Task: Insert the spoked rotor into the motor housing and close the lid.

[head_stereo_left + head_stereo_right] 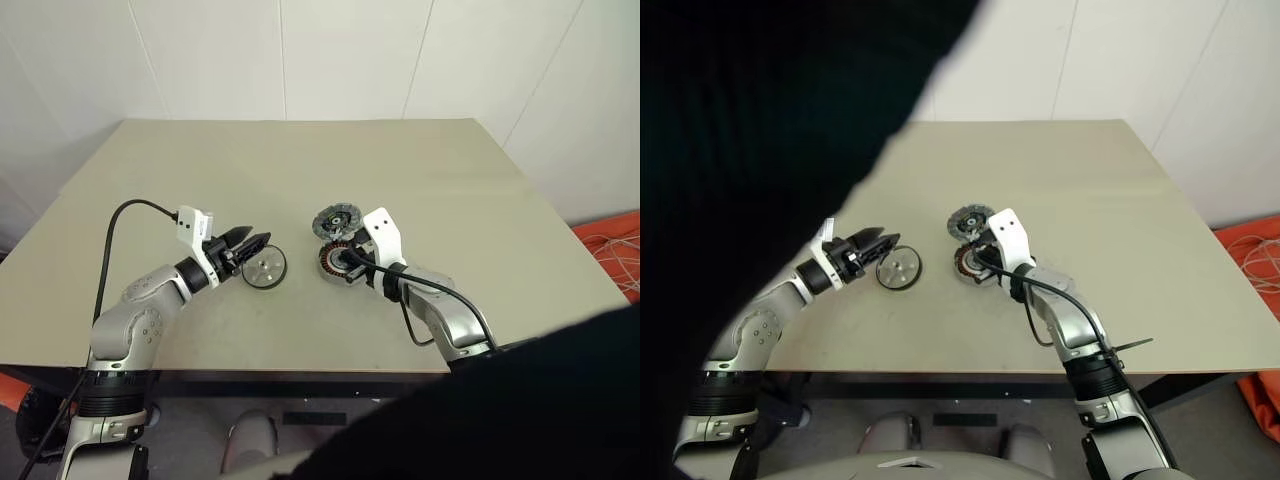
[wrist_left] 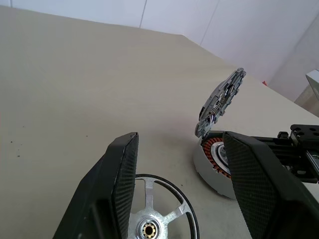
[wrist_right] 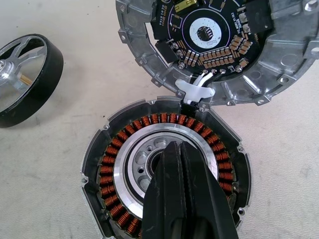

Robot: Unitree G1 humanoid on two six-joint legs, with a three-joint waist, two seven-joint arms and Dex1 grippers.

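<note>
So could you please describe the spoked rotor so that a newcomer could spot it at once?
On the beige table, look in the front half, between the left gripper and the motor housing. The spoked rotor lies flat there: a silver spoked wheel in a black rim, with no copper windings, unlike the housing with its hinged lid open.

No readable text, labels or nos. anywhere; the lid's (image 3: 219, 45) circuit board has markings too small to read.

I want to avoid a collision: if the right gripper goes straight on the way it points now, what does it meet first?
Most likely the silver centre of the motor housing: the shut right gripper points down into it, and contact cannot be judged.
</note>
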